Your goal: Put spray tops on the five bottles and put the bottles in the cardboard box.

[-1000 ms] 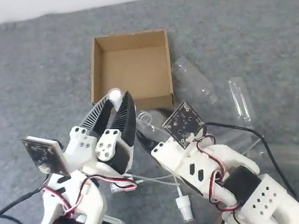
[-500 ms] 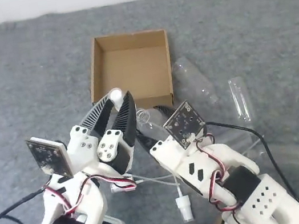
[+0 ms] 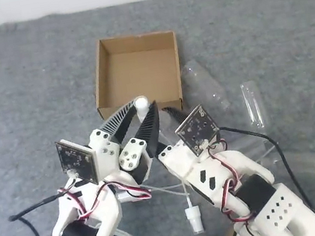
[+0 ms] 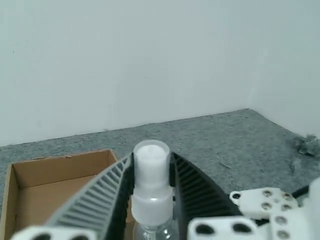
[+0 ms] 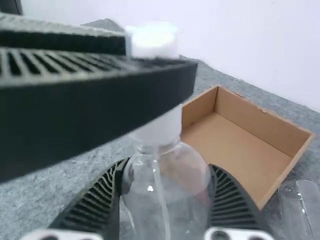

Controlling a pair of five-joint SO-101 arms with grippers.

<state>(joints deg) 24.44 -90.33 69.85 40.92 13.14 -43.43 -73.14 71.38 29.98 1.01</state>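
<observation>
A: What has the left pincer got?
B: It's around the white spray top, jaws opening.
A: And the right pincer?
B: Closed around the clear bottle under that top, fingers touching both sides.
A: Where's all this?
B: Just at the near wall of the cardboard box. A loose bottle lies right of the box.

no readable text, labels or numbers
</observation>
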